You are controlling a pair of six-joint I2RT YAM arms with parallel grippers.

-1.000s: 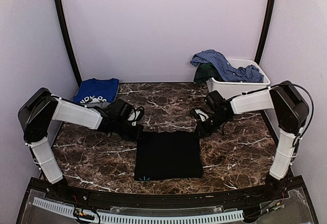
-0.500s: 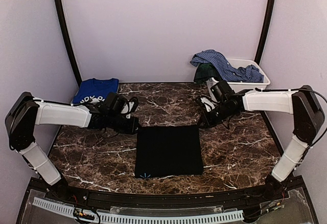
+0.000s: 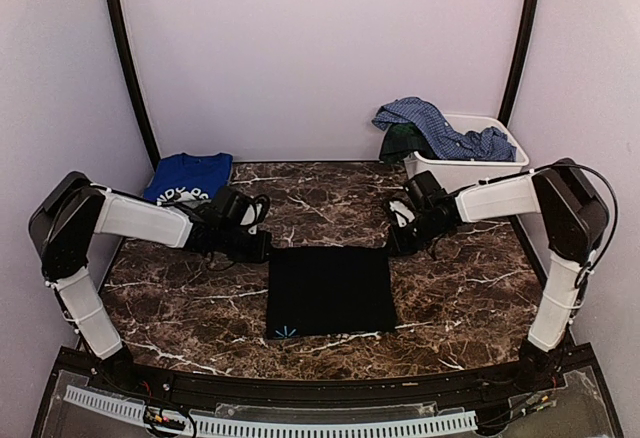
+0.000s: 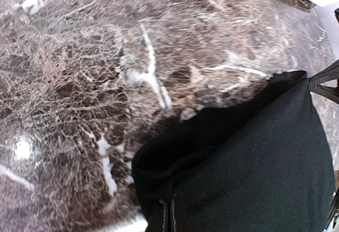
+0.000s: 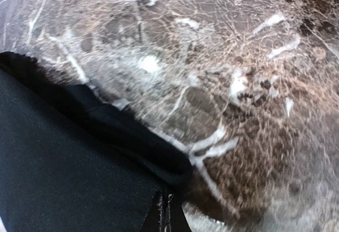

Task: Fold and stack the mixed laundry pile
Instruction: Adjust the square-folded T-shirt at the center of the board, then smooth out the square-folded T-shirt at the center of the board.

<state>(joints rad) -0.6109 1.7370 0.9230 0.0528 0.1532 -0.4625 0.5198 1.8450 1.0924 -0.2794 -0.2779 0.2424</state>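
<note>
A large black garment [image 3: 330,291], folded into a square, lies flat on the marble table [image 3: 180,303]. My left gripper [image 3: 268,248] is shut on its far left corner, and my right gripper [image 3: 390,246] is shut on its far right corner. In the left wrist view the closed gripper [image 4: 170,216] pinches the black cloth [image 4: 254,168] at a folded corner. The right wrist view shows the same: the gripper [image 5: 167,213] is closed on the cloth's [image 5: 63,163] edge. A folded royal-blue tee [image 3: 188,178] lies at the far left. A blue checked shirt [image 3: 430,123] and a dark green piece [image 3: 403,141] hang over the bin.
The white plastic bin [image 3: 465,170] stands at the far right corner against the wall. Black frame posts [image 3: 130,68] rise at both back corners. The table's near edge carries a black rail [image 3: 320,388].
Both arms reached away from the near edge, then drew back a little, staying at the black garment's far corners. The garment's near edge has slid away from the front rail.
</note>
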